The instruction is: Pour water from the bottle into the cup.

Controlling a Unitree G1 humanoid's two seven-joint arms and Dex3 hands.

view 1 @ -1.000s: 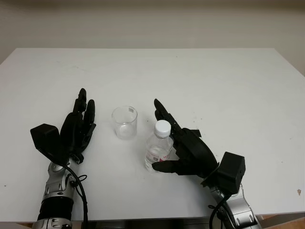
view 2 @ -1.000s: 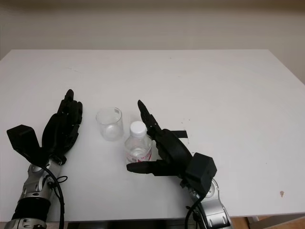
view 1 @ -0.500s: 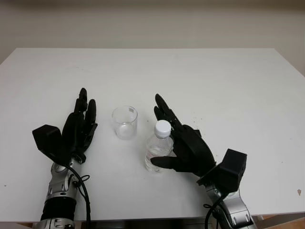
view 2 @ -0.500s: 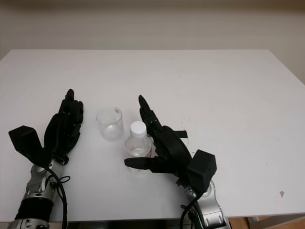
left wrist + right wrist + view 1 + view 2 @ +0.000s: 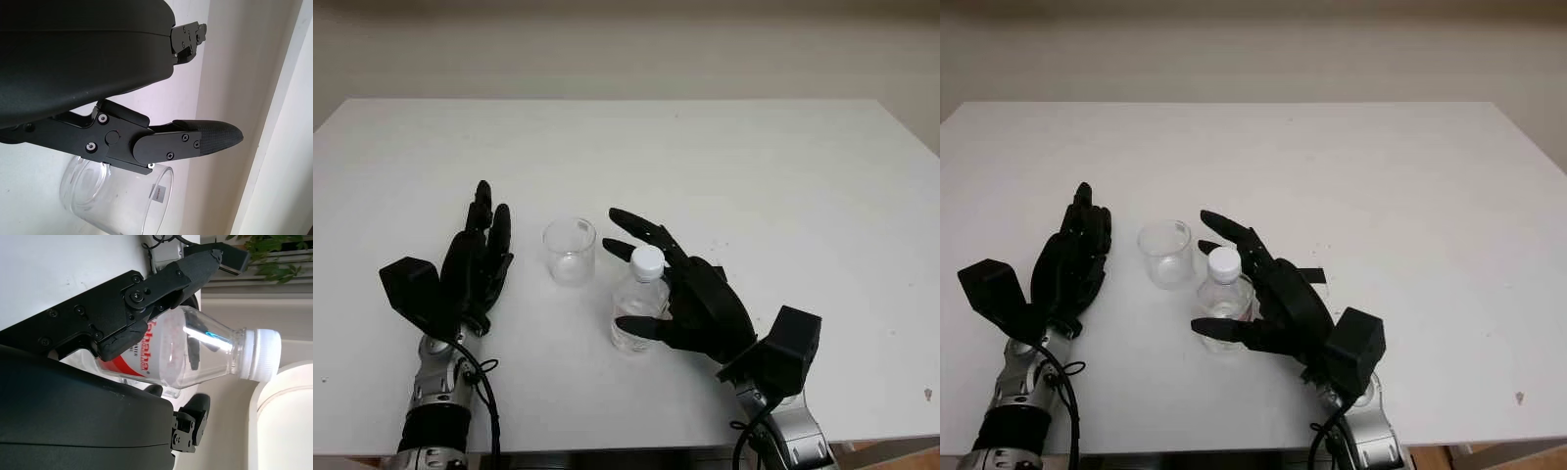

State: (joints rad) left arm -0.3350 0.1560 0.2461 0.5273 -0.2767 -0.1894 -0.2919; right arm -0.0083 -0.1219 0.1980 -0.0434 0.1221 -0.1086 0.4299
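- The bottle point(image 5: 639, 301) stands upright on the white surface point(image 5: 783, 186), white cap on, just beside the cup point(image 5: 570, 251) and a little nearer to me.
- The cup is a clear glass, upright, and looks empty to me, so I judge no pouring has happened.
- My right hand point(image 5: 690, 297) is curled around the bottle: thumb across the lower body, the other fingers arching past the neck on the far side. From the right wrist view the thumb seems to lie against the label, but I cannot tell whether the grip is firm or only forming.
- My left hand point(image 5: 475, 262) is open on the other side of the cup, near it but apart, holding nothing.
- Progress as I read it: early. The bottle is not lifted, and the cap is on; uncapping, lifting, tilting over the cup and setting down all remain.
- Hard to make out: how much water the bottle holds, since the clear plastic and my hand hide the level. Whether the far fingers touch the bottle is also unclear.
- In the left wrist view the cup's rim is partly cut off.
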